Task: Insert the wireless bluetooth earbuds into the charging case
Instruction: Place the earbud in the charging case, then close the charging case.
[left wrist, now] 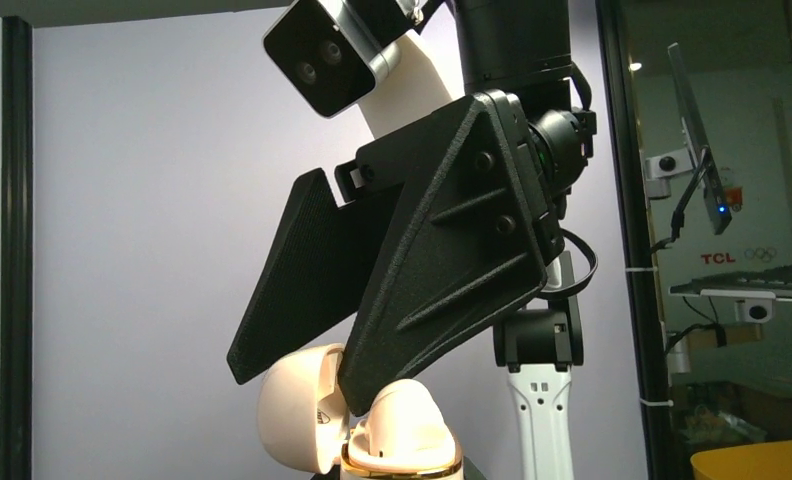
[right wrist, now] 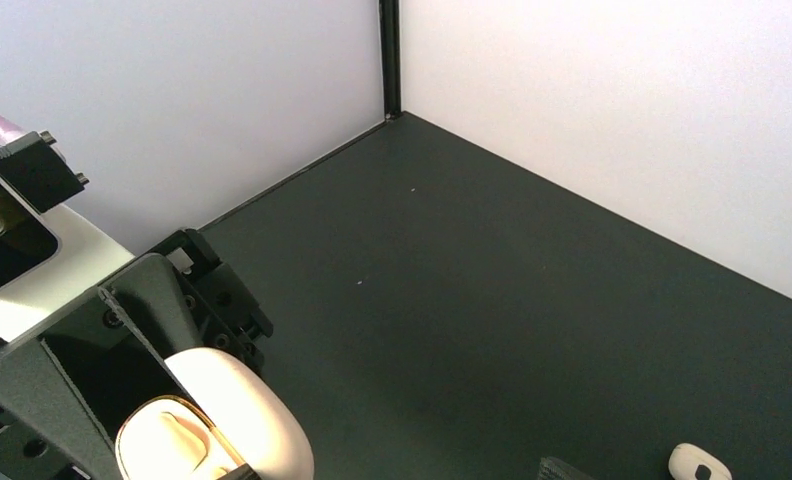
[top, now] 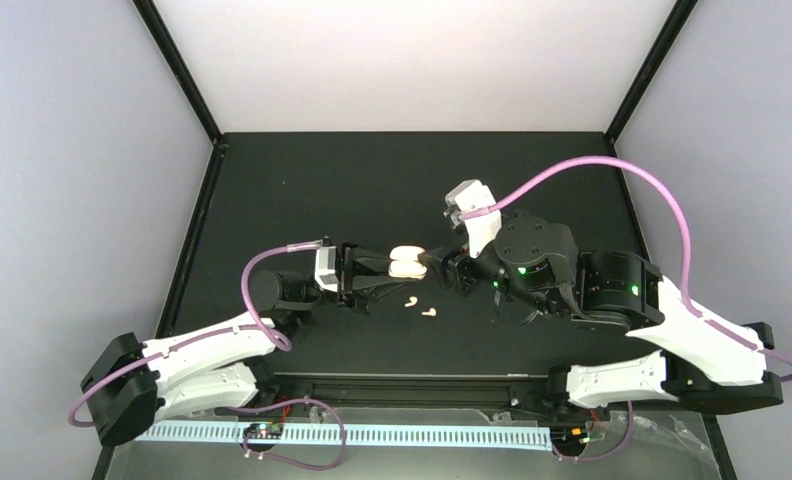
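A cream charging case (top: 407, 262) with a gold rim is held off the table, my left gripper (top: 388, 270) shut on its body. Its lid (left wrist: 290, 412) stands hinged open. My right gripper (left wrist: 297, 390) is open and straddles that lid, one fingertip (left wrist: 360, 395) wedged between lid and body (left wrist: 404, 425). Two white earbuds (top: 409, 299) (top: 430, 312) lie on the black table just in front of the case. The right wrist view shows the case (right wrist: 234, 408) at lower left between the left fingers (right wrist: 122, 345), and an earbud (right wrist: 699, 463) at the bottom right.
The black table (top: 372, 190) is walled by pale panels at the back and sides. A pink cable (top: 592, 165) loops over the right arm. Both arm bases and a rail sit along the near edge (top: 412, 385).
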